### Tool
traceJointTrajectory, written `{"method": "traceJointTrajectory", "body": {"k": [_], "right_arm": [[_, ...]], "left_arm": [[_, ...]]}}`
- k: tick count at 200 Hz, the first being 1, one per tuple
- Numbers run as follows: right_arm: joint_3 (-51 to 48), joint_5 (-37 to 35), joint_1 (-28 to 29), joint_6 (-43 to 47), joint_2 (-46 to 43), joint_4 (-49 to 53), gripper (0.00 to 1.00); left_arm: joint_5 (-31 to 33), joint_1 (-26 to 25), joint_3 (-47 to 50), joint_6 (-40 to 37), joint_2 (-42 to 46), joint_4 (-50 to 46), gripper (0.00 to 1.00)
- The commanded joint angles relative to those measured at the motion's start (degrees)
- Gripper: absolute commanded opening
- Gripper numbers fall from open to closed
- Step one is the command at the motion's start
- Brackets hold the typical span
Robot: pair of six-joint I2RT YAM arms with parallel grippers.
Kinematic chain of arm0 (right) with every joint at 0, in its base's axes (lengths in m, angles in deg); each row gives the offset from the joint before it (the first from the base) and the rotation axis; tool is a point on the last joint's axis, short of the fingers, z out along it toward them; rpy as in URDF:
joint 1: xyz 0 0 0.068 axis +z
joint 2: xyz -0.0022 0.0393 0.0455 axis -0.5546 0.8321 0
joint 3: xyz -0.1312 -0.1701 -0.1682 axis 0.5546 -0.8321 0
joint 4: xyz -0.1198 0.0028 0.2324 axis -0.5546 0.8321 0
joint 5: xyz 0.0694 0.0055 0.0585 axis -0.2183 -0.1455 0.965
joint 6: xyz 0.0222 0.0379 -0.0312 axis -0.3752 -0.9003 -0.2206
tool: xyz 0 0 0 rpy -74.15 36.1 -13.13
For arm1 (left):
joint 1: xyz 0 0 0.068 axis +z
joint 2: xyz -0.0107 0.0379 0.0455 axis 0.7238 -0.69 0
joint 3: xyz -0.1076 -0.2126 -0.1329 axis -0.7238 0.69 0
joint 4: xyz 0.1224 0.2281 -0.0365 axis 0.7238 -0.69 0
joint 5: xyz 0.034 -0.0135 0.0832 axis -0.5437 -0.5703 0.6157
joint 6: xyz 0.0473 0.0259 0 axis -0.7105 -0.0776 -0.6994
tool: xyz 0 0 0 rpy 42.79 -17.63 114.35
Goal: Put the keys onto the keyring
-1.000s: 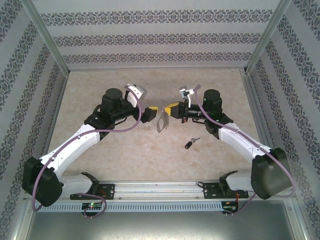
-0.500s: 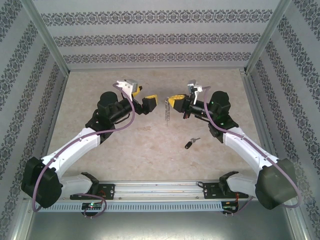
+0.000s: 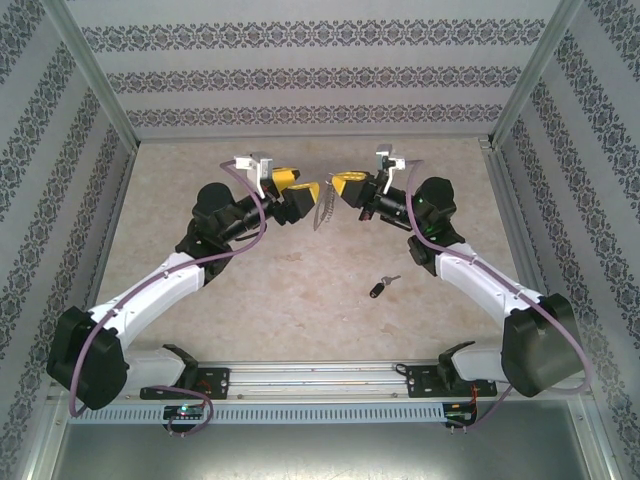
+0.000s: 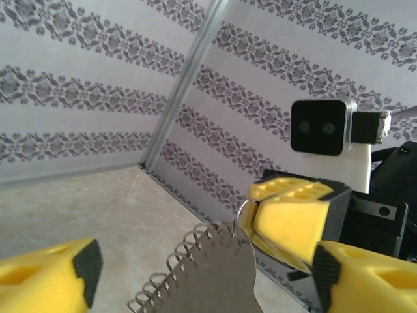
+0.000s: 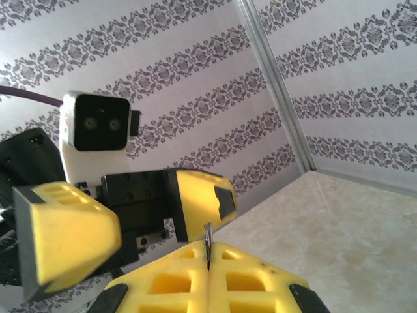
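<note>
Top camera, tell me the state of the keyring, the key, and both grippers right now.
keyring: held up in the air above the table, pinched at one edge by the right gripper.
key: lying on the table, apart from both grippers, not on the keyring.
right gripper: shut on the keyring.
left gripper: open, the keyring just beyond its fingertips.

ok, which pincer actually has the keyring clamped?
The right pincer: its fingers are shut on the keyring. The left pincer is open, fingers apart.
</note>
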State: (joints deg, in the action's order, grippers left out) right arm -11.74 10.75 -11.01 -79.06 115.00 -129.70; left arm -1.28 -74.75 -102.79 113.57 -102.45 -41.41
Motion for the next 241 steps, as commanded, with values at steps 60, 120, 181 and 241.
{"method": "traceJointTrajectory", "body": {"k": [60, 120, 181, 241], "right_arm": [[2.3, 1.8, 1.4, -3.4, 1.3, -5.3, 0.00], [2.6, 1.2, 1.9, -4.1, 2.4, -5.9, 0.00], [3.2, 1.2, 1.9, -4.3, 3.1, -6.0, 0.00], [3.4, 1.2, 1.9, -4.6, 3.8, -6.2, 0.00]], "left_arm": [[-7.3, 1.5, -0.8, 8.6, -4.0, 13.7, 0.57], [-11.1, 3.7, 0.9, 20.6, -9.4, 29.1, 0.40], [-14.2, 3.7, 0.2, 21.3, -11.2, 27.3, 0.36], [-16.5, 3.4, 0.0, 20.3, -11.4, 25.8, 0.36]]}}
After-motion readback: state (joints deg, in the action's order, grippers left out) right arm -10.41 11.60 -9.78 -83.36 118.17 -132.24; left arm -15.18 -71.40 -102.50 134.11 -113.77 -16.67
